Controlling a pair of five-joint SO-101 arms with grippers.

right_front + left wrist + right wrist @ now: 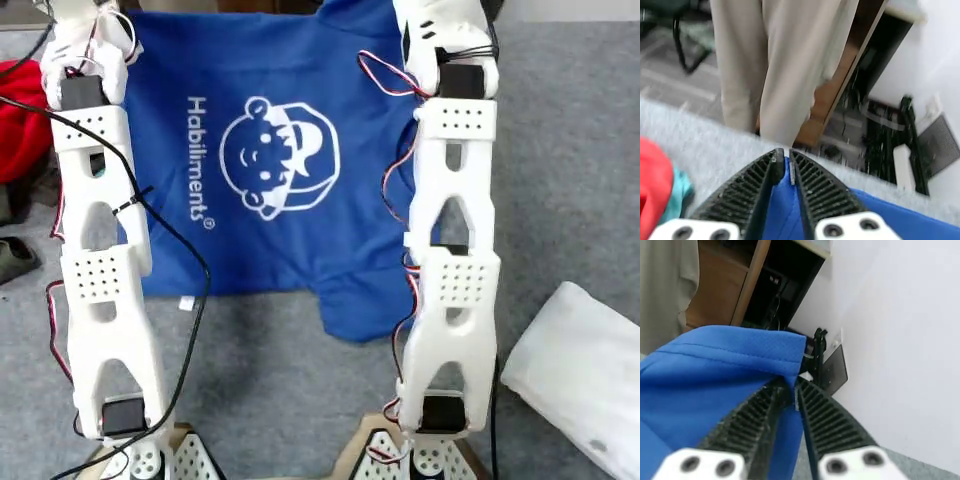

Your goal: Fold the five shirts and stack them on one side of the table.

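Note:
A blue shirt [270,160] with a white cartoon print lies spread on the grey table, print up, between the two white arms. Both arms stretch to the shirt's far edge. My left gripper [784,167] is shut on a thin fold of the blue shirt [782,210] at its far left corner. My right gripper [790,390] is shut on the blue shirt's hem [730,365] at the far right corner, and the cloth there is lifted and drapes over the fingers. One sleeve [355,305] of the shirt points toward the near side.
A red garment [22,120] with a teal one [682,192] beside it lies at the table's left edge. A white folded cloth [580,380] sits at the near right. A person in beige trousers [775,65] stands beyond the far edge, by a wooden desk.

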